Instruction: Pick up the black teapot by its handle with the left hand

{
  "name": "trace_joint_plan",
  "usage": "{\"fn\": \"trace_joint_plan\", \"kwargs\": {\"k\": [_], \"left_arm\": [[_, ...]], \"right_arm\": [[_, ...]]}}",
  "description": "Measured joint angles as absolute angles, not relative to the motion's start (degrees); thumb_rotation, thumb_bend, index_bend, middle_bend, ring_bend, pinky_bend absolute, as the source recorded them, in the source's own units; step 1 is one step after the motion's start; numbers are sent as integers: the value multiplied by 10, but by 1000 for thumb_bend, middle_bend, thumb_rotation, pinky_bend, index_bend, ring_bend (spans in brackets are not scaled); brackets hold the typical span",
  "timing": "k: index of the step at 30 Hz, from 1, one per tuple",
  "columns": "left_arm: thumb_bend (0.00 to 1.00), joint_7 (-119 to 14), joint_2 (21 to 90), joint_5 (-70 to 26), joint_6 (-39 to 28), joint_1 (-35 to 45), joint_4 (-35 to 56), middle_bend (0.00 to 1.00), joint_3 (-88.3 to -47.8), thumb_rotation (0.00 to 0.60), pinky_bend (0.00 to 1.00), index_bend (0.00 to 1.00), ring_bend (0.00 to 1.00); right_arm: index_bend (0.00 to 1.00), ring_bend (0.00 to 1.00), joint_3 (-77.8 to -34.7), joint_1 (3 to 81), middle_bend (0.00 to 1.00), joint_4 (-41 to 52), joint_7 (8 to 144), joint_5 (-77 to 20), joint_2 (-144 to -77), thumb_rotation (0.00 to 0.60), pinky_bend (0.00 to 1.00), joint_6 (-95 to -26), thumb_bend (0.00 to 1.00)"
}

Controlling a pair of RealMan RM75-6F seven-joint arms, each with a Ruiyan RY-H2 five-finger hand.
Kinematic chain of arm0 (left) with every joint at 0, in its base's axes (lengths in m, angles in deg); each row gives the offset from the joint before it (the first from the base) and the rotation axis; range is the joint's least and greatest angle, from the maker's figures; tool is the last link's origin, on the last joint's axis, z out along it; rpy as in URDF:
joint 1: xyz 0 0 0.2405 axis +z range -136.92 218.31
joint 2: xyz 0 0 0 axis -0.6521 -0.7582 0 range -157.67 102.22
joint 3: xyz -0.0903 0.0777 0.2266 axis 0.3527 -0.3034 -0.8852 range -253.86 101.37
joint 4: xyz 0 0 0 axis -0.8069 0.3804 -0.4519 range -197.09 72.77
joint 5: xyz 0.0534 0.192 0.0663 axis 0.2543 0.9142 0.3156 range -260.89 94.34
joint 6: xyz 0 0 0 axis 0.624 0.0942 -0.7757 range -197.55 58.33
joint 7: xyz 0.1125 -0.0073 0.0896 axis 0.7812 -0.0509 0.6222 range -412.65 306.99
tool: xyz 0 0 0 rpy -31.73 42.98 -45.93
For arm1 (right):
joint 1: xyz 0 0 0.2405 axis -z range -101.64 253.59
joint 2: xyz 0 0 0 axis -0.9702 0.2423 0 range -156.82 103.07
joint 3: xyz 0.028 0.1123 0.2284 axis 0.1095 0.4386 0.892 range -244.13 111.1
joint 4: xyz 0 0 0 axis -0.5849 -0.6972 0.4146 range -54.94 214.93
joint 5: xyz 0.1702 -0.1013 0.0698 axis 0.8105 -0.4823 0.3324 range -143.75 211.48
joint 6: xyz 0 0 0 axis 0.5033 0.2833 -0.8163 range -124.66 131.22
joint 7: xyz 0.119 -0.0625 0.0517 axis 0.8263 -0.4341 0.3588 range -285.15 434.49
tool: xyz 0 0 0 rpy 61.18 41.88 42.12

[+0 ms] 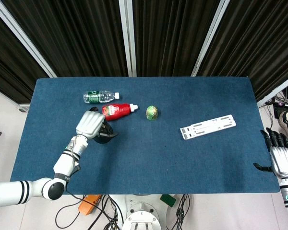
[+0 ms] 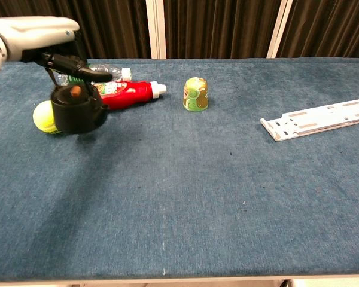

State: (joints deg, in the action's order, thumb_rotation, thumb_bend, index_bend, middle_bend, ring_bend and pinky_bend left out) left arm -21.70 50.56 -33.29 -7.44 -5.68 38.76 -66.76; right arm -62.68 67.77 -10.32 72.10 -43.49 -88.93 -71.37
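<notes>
Head view: your left hand (image 1: 90,125) is over the desk (image 1: 149,158) near its left edge, fingers clamped on the handle of the 1 black teapot (image 1: 104,135); only a sliver of the pot shows under the palm. Just beyond it, toward the far edge: 1 red sauce bottle (image 1: 117,110) lying on its side, and 1 clear water bottle (image 1: 100,96) w/ green label, also lying. 1 green-gold cup (image 1: 152,112) sits right of the red bottle's cap, apart from it. 1 white slotted plate (image 1: 208,127) lies flat toward the right edge. Your right hand (image 1: 282,159) is off the desk's right edge, fingers apart, holding nothing.

Chest view: left hand (image 2: 33,33) at the far-left corner, fingers closed around the thin wire handle (image 2: 52,76). The teapot (image 2: 76,110) hangs below it, clear of the desk, w/ its shadow on the cloth underneath, an orange knob on the lid. 1 yellow tennis ball (image 2: 43,117) shows behind the pot, partly hidden. Red bottle and water bottle (image 2: 105,72) lie behind it; cup upside down, mid-desk toward the far edge; white plate near the right edge. Right hand doesn't show here.
</notes>
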Motion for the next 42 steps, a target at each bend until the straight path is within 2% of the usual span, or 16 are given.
{"fn": "trace_joint_plan", "kwargs": {"k": [5,15,20,31,42], "left_arm": [[200,-229,503,-331,-60,-48,381,1000,-662,317,400,1000,1000],[292,-246,498,-333,-54,-37,368,1000,-656,319,472,1000,1000],[350,-238,497,-326,-47,-33,363,1000,-659,369,503,1000,1000],[410,-195,477,-306,-24,-21,362,1000,-677,441,524,1000,1000],[399,-179,474,-291,-11,-11,365,1000,-679,448,524,1000,1000]], "right_arm": [[0,0,-627,679,0,-106,719,-436,-889,600,0,-717,139],[0,0,-627,683,0,-115,711,-439,-888,600,0,-725,139],[0,0,-628,686,0,-120,707,-440,-887,600,0,-729,139],[0,0,-628,689,0,-126,700,-440,-886,600,0,-732,139],[0,0,-627,688,0,-132,693,-439,-885,600,0,-733,139]]}}
